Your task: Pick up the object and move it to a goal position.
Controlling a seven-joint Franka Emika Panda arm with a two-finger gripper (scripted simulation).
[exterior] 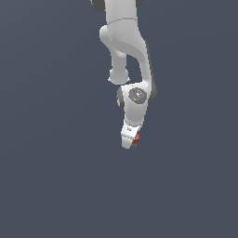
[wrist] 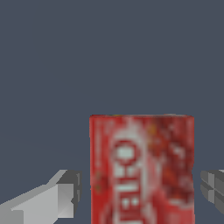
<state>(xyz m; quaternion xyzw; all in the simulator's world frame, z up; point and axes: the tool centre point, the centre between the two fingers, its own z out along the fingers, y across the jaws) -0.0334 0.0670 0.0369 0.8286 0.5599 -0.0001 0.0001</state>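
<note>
Between my fingers point(wrist: 65, 192) sits the red box point(wrist: 141, 170), white lettering facing my wrist camera. Going left to right: one finger, a gap, the box, another gap, other finger. So my gripper point(exterior: 129, 142) is spread, straddling it, not pinching yet, I'd guess lined up for a squeeze. Surroundings are just flat grey-blue, can't pick out any surface edge.

Finishes as I saw them

The red box point(wrist: 141, 170) looked like matt printed card; the gripper point(wrist: 140, 192) fingers point(wrist: 52, 199) looked smooth, matt grey plastic.
</note>
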